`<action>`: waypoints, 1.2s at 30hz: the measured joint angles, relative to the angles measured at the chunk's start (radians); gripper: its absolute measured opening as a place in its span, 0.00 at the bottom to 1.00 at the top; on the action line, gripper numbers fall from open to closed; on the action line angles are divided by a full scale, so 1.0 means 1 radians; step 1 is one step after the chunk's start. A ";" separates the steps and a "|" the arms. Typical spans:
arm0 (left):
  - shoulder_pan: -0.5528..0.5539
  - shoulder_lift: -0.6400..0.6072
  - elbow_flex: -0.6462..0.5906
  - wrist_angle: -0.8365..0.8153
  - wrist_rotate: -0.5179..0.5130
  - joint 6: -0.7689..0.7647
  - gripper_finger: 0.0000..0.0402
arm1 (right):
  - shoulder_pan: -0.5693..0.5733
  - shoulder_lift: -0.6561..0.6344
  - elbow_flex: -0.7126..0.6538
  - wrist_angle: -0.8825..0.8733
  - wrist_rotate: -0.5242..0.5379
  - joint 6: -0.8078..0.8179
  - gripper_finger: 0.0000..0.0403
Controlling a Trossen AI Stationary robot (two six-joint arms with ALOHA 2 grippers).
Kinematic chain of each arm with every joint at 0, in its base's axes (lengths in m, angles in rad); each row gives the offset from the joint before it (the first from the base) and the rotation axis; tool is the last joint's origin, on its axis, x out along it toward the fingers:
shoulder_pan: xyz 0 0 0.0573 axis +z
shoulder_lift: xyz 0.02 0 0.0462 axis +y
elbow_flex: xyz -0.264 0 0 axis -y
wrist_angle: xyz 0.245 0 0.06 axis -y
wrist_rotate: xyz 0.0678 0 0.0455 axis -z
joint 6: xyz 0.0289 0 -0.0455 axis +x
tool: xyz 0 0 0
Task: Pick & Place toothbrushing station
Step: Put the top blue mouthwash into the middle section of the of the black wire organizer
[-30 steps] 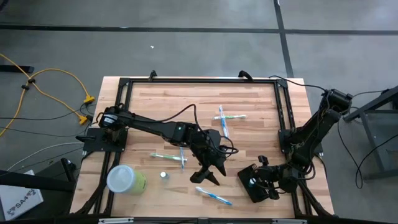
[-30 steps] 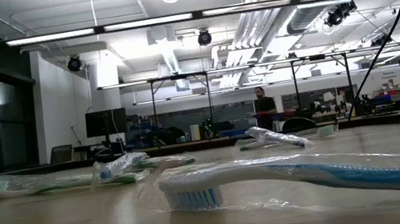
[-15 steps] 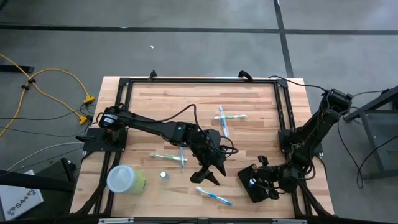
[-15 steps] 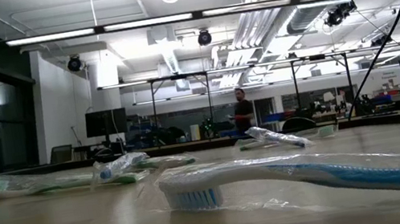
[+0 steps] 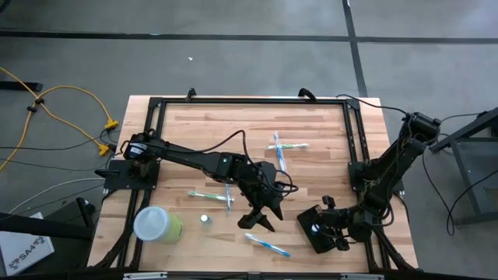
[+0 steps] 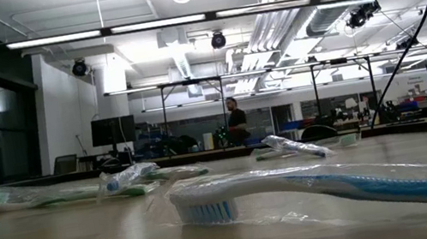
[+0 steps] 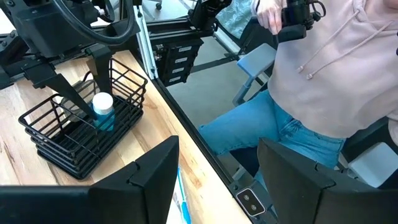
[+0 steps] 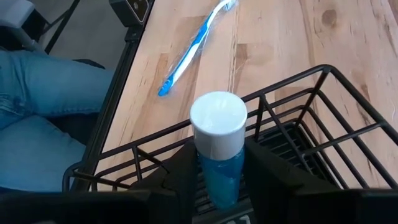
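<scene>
The toothbrushing station (image 5: 317, 233) is a small black wire basket sitting flat near the table's front right corner, turned a bit askew to the edges. There's a little blue bottle with a white cap (image 8: 217, 124) standing upright inside it.

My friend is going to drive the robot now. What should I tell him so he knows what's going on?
Right gripper: shut on the blue bottle, holding it upright inside the black wire holder at the table's near right corner.
Left gripper: open, empty, hanging over the middle of the table.
Toothbrushes: one near the front edge, two left of the left gripper, two farther back. The green cup is front left.
Done: bottle in the holder. Left: let go of it; the toothbrushes lie outside the holder.
</scene>
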 joint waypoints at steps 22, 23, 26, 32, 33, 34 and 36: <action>0.000 0.000 0.000 0.000 0.000 -0.007 0.53 | 0.000 0.000 0.000 0.005 0.002 -0.018 0.28; 0.000 0.000 0.000 0.000 0.000 -0.007 0.53 | 0.000 0.000 0.000 0.005 0.002 -0.018 0.28; 0.000 0.000 0.000 0.000 0.000 -0.013 0.53 | 0.000 0.001 -0.001 0.005 0.003 -0.018 0.28; 0.002 0.000 0.000 0.000 0.000 -0.022 0.53 | 0.000 0.001 -0.001 0.013 0.004 -0.018 0.28; 0.003 0.000 0.000 0.000 0.000 -0.022 0.53 | 0.000 0.001 -0.001 0.015 0.005 -0.020 0.28; 0.003 0.000 0.000 0.000 0.000 -0.022 0.53 | 0.000 0.001 -0.001 0.017 0.005 -0.023 0.28; 0.006 0.000 0.000 0.000 0.000 -0.022 0.53 | 0.000 0.001 -0.002 0.024 0.005 -0.035 0.28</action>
